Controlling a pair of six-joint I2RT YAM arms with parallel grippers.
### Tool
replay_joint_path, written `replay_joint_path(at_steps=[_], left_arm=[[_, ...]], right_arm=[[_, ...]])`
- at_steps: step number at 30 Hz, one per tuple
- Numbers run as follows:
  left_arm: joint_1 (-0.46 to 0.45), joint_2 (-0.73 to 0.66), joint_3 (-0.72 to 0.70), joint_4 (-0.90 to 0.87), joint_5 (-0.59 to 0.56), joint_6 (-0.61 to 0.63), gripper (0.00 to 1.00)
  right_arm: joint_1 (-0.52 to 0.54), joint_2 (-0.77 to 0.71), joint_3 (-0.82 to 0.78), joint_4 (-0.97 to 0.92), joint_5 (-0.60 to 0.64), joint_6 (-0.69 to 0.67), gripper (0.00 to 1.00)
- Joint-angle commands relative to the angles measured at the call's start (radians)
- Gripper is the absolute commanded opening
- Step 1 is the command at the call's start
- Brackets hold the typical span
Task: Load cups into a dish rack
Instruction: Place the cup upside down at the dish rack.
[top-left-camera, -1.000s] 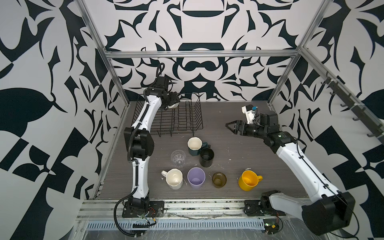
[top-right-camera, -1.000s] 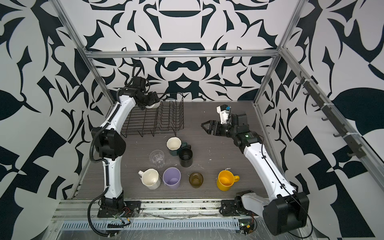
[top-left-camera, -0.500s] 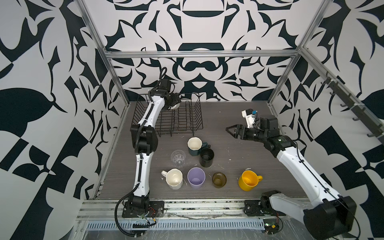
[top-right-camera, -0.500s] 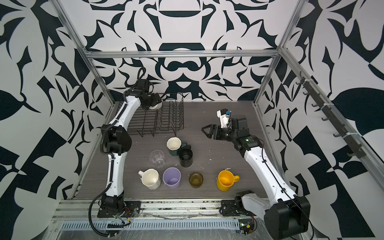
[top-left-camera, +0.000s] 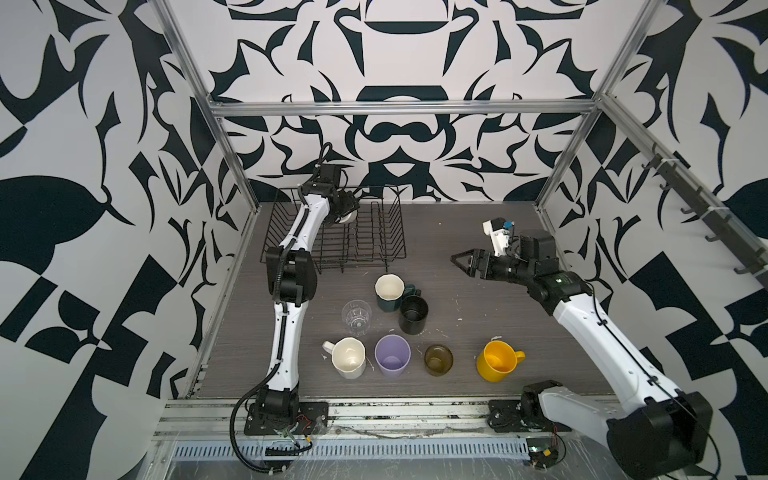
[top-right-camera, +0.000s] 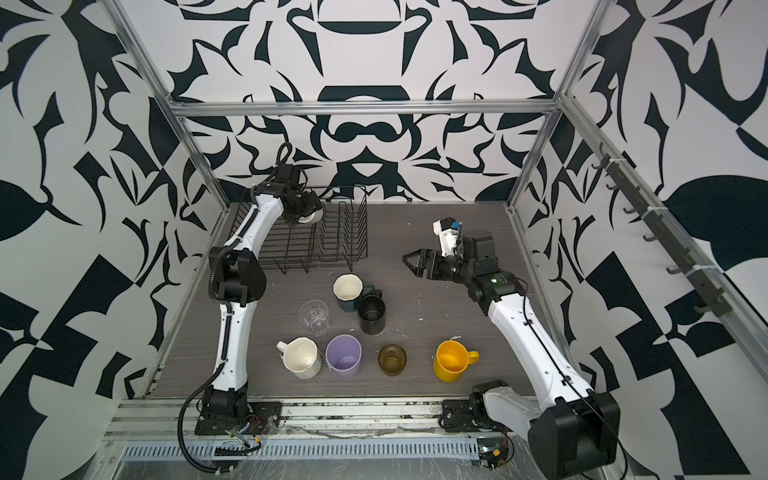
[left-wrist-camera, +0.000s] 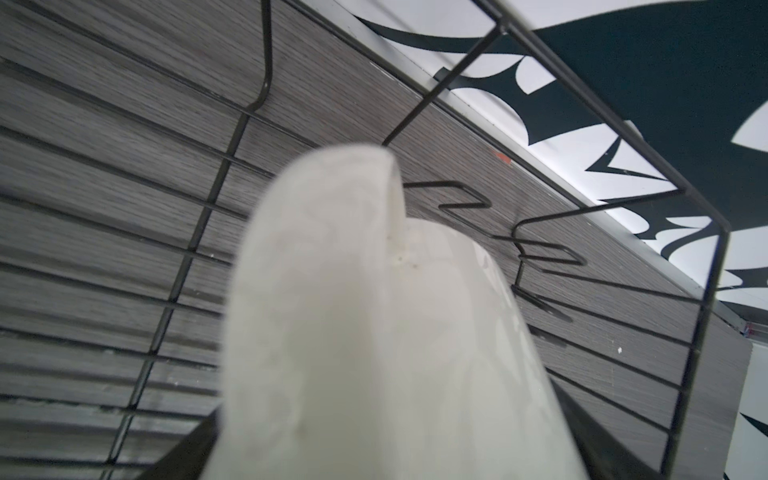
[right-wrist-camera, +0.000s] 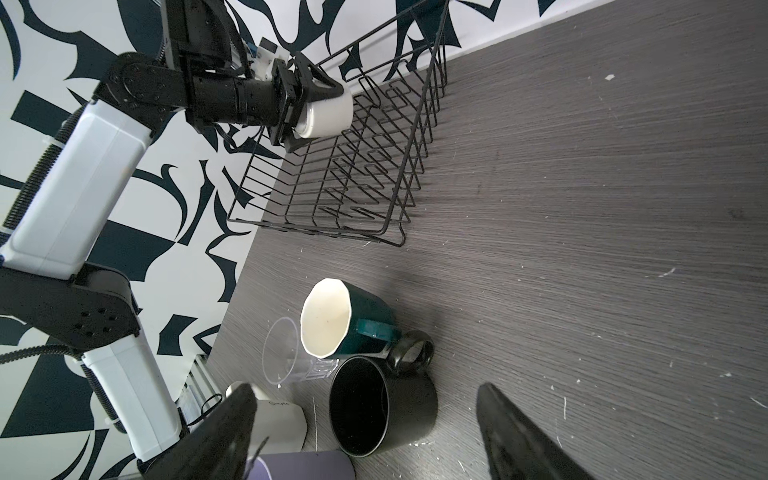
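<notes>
White mug (right-wrist-camera: 330, 112) pinched by left gripper (right-wrist-camera: 309, 114) above dish rack (right-wrist-camera: 353, 166).
Mug's inside hidden; right gripper (right-wrist-camera: 365, 388) spread, empty; half-hidden cream mug (right-wrist-camera: 282, 419) reads "Simple".

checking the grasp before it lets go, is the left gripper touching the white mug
Touching. The right wrist view shows the left gripper with its jaws clamped on opposite sides of the white mug, over the dish rack.
</notes>
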Motion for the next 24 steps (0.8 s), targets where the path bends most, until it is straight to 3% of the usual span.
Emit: replay_joint_path(at_steps=[1, 24], left_arm=[[0.003, 0.025, 0.049, 0.011, 0.027, -0.024, 0.00], [0.003, 0.096, 0.047, 0.042, 0.046, -0.032, 0.00]], right_arm=[[-0.005, -0.009, -0.006, 0.043, -0.017, 0.007, 0.85], [-0.006, 0.035, -0.025, 0.076, -0.028, 0.044, 0.85]])
